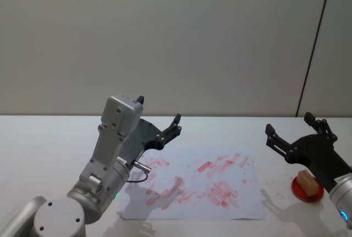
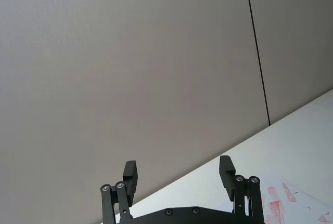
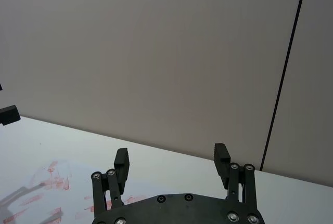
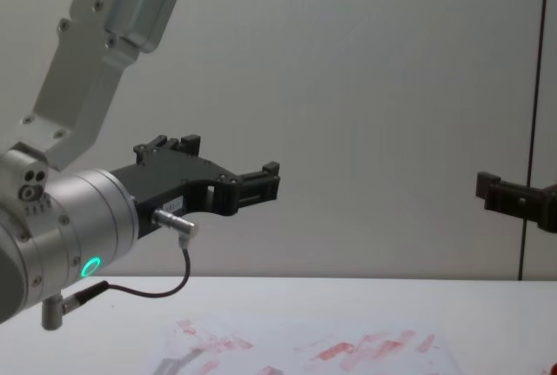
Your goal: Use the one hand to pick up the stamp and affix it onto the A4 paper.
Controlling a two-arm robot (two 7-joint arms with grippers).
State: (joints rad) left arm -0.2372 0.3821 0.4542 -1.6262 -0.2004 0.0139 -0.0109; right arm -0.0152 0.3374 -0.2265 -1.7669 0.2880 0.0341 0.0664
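At lower right, the tan wooden block stamp point(image 1: 308, 181) lay just below the nearer, black angular right gripper point(image 1: 291, 127), which was spread wide and empty.

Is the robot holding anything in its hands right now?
Nothing is held. The left gripper and the right gripper are both open and empty. The stamp sits on its red pad near the right gripper.

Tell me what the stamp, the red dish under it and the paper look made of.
Stamp: seemingly pale wood, a matt tan block, though too small to be sure.
Dish: perhaps red plastic or an ink pad; flat, round, evenly coloured.
Paper: thin matt white paper, lying flat, with red ink prints.
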